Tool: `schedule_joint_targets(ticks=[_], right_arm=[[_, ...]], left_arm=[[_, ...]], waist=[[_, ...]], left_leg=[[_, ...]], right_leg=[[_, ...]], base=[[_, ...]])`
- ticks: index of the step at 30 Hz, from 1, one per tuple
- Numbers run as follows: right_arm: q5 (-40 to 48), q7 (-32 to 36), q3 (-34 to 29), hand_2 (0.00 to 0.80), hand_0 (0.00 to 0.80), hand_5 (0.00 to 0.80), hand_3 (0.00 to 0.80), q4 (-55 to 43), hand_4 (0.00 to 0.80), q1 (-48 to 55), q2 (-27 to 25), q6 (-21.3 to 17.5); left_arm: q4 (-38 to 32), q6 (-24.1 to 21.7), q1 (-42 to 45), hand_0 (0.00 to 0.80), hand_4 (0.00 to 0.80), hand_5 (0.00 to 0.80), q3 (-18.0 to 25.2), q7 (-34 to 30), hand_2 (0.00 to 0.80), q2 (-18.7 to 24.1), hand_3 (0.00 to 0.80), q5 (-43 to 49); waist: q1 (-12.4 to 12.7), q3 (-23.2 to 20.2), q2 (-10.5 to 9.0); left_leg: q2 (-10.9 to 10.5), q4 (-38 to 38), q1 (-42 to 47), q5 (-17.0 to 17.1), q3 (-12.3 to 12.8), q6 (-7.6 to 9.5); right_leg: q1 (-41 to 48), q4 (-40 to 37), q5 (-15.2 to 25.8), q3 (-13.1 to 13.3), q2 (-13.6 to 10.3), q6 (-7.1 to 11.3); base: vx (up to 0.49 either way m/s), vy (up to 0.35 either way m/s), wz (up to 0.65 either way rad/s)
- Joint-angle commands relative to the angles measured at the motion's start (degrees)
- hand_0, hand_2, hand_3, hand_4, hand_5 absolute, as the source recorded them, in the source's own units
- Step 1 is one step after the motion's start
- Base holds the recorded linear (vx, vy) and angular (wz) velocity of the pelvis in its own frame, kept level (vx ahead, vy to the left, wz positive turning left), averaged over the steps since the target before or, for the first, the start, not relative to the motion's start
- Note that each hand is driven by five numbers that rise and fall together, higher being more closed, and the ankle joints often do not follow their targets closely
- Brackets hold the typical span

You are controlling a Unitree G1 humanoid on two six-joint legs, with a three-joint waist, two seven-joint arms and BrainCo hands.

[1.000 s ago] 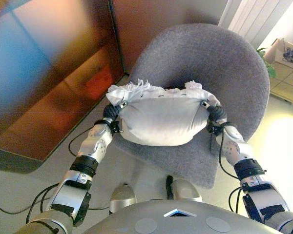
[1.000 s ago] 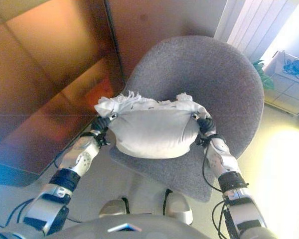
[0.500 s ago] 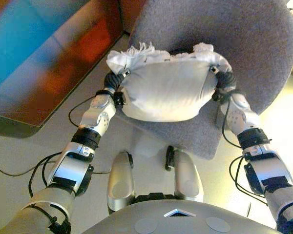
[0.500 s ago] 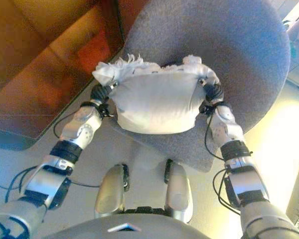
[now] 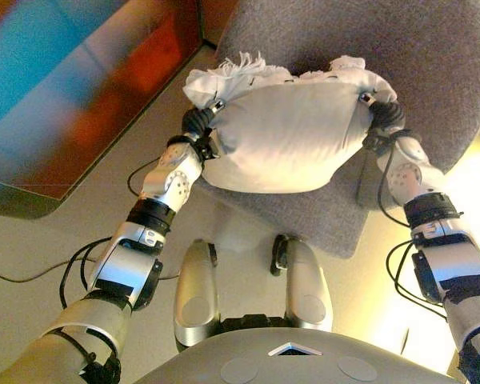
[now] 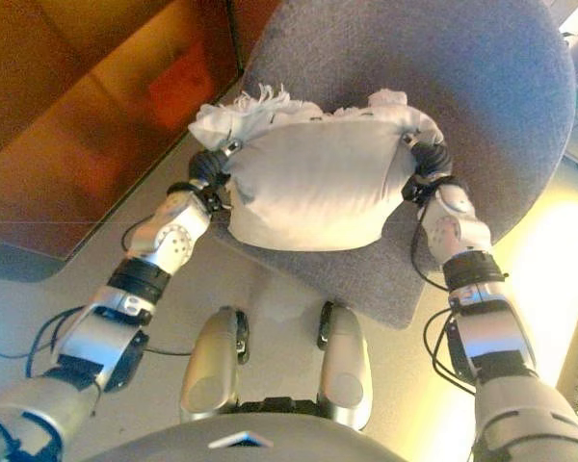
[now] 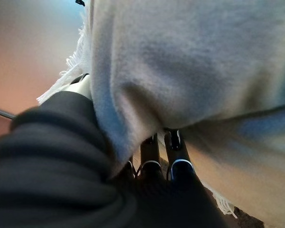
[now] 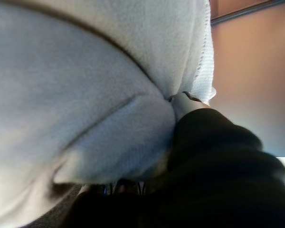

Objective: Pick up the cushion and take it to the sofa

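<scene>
Both robot hands clamp the cushion (image 5: 292,132) above the grey chair (image 5: 432,72).
Left robot hand (image 5: 198,125) and right robot hand (image 5: 386,118) grip opposite ends, fingers dug into the fabric.

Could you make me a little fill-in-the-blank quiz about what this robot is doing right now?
1. The robot holds a white ____ between both hands.
2. The left hand and the right hand grip opposite ____ of the cushion.
3. Behind and below the cushion is a grey ____.
4. One edge of the cushion has a white ____.

Missing words: cushion; ends; chair; fringe
</scene>
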Motion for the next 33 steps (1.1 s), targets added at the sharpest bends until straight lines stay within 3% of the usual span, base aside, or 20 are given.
schedule_joint_targets(ticks=[1,5,12,26,33], right_arm=[[3.0,1.3,0.2,0.8,0.8,0.8,0.8,-0.8,0.8,-12.5,-1.8,-3.5],[3.6,1.4,1.1,0.8,0.8,0.8,0.8,0.8,0.8,-15.3,-3.7,-3.8],[2.9,1.9,3.6,0.8,0.8,0.8,0.8,6.5,0.8,-21.4,-6.2,-1.6],[-4.3,1.9,8.8,0.8,0.8,0.8,0.8,20.1,0.8,-29.8,-4.6,1.2],[-10.2,4.0,12.5,0.8,0.8,0.8,0.8,25.0,0.8,-33.1,-2.6,3.3]], left_arm=[[-4.8,0.5,-7.4,0.8,0.8,0.8,-8.6,-1.3,0.8,-7.1,0.8,-6.2],[-5.8,-2.1,-8.8,0.8,0.8,0.8,-9.7,-1.1,0.8,-7.3,0.8,-4.4],[-4.5,-2.4,-11.1,0.8,0.8,0.8,-10.4,2.6,0.8,-7.5,0.8,-8.7],[2.0,-5.2,-13.8,0.8,0.8,0.8,-12.4,3.8,0.8,-8.6,0.8,-9.8],[4.5,-7.9,-15.3,0.8,0.8,0.8,-11.2,5.4,0.8,-8.5,0.8,-10.2]], waist=[[-0.1,-1.7,0.28],[-0.1,-2.1,-0.09],[0.5,-2.0,-0.55],[2.0,-0.3,0.37],[2.8,0.5,1.03]], left_leg=[[1.7,-6.2,1.1,4.6,-0.9,-2.77],[1.8,-6.6,1.2,4.9,-0.8,-2.82],[1.9,-6.1,0.0,5.0,-1.2,-3.04],[1.7,-4.7,-4.2,6.2,-2.2,-3.34],[1.1,-4.0,-6.4,6.7,-2.8,-3.62]], right_leg=[[6.4,-0.3,-1.0,2.4,-3.1,3.67],[6.7,-1.2,-0.5,2.4,-3.2,3.99],[6.0,-1.3,0.2,2.2,-3.7,4.42],[2.6,0.2,1.0,2.3,-4.3,4.6],[0.0,1.8,1.1,2.4,-4.8,4.29]], base=[[0.031,0.015,0.0],[0.025,0.007,0.0],[0.0,0.0,0.0],[-0.001,0.004,0.04],[-0.026,0.005,0.05]])
